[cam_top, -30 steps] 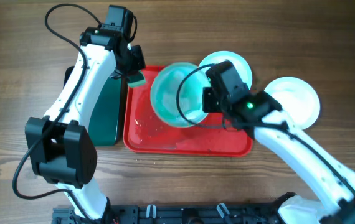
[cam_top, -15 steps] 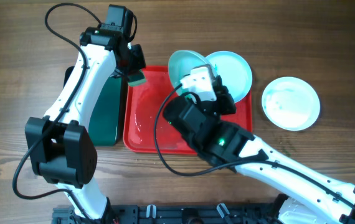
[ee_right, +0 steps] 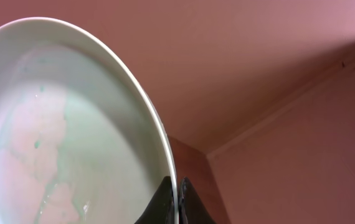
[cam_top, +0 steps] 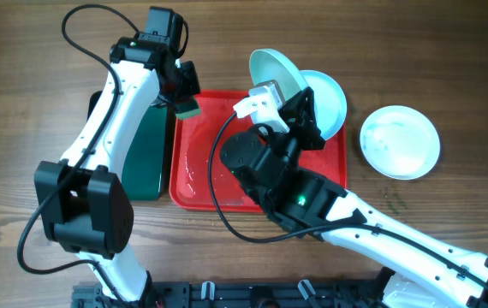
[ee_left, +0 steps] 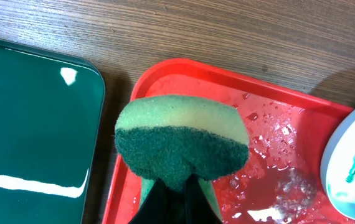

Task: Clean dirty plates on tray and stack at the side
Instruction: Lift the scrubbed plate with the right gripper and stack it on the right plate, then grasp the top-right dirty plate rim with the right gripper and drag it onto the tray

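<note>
Mint-blue plate (cam_top: 271, 73) tilted at upper centre, rim pinched by right gripper (ee_right: 177, 193), left gripper (ee_left: 176, 196) clamping sponge (ee_left: 180, 140) over red tray (cam_top: 194, 190)

1. The large tray (cam_top: 197, 175) is lying in the middle of the table (cam_top: 449, 51), in front of both arms.
2. A narrow tray (cam_top: 145, 158) is lying just beside it on its left, the long sides running alongside each other.
3. The left gripper (cam_top: 184, 96) is holding a sponge (ee_left: 182, 140) over the large tray's far left corner.
4. The right gripper (cam_top: 302, 109) is gripping the rim of a lifted plate (cam_top: 271, 73), which is tilting steeply above the tray's far edge.
5. A second plate (cam_top: 331, 101) is lying just right of the lifted one, overlapping the tray's far right corner as seen from above.
6. A third plate (cam_top: 400, 141) is sitting on the table to the right of the tray, apart from it.
</note>
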Motion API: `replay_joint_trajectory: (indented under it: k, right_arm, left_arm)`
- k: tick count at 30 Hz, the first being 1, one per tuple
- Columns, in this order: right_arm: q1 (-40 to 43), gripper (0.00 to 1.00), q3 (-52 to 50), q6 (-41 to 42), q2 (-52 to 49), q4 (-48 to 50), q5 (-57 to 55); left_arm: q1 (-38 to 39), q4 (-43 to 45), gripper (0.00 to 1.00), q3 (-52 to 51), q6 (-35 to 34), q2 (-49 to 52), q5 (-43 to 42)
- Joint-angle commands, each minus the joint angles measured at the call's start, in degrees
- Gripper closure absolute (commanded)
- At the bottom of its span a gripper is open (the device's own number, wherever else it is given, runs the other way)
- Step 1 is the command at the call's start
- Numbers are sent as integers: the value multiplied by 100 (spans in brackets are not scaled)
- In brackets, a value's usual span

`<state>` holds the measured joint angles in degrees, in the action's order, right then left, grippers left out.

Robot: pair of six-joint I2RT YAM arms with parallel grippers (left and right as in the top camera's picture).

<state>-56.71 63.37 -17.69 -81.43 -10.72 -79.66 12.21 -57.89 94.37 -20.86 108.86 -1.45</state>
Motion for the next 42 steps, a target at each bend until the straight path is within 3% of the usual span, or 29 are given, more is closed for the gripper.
replay_joint_trajectory:
  k: [1, 6, 8, 15, 19, 26, 31, 37, 42]
  right_arm:
    - [-11, 96, -24, 918, 0, -94, 282]
    - [245, 96, -28, 3499, 0, -2024, 3206]
    - [560, 96, -28, 4054, 0, -2435, 4374]
    - [2481, 96, -28, 3873, 2, -2551, 8323]
    - [3897, 96, -28, 3869, 2, -2625, 9696]
    - [6286, 95, -28, 4328, 2, -3213, 9606]
    - [7344, 96, -66, 4516, 0, -3683, 7726]
    - [7517, 96, -466, 4948, -33, -3578, 6535]
    - [7517, 96, -992, 4937, -369, -3071, 6441]
  left_arm:
    - [-11, -2, 96, 13, 94, 68, -66]
    - [-11, -9, 96, 13, 94, 68, -66]
    - [-11, -11, 96, 13, 94, 68, -66]
    - [-11, -22, 96, 13, 94, 68, -66]
    - [-11, -24, 96, 13, 94, 68, -66]
    - [-11, -26, 96, 13, 94, 68, -66]
    - [-11, -13, 96, 13, 101, 68, -66]
    - [-11, 0, 96, 13, 116, 68, -63]
    - [-11, 2, 96, 13, 116, 68, -63]
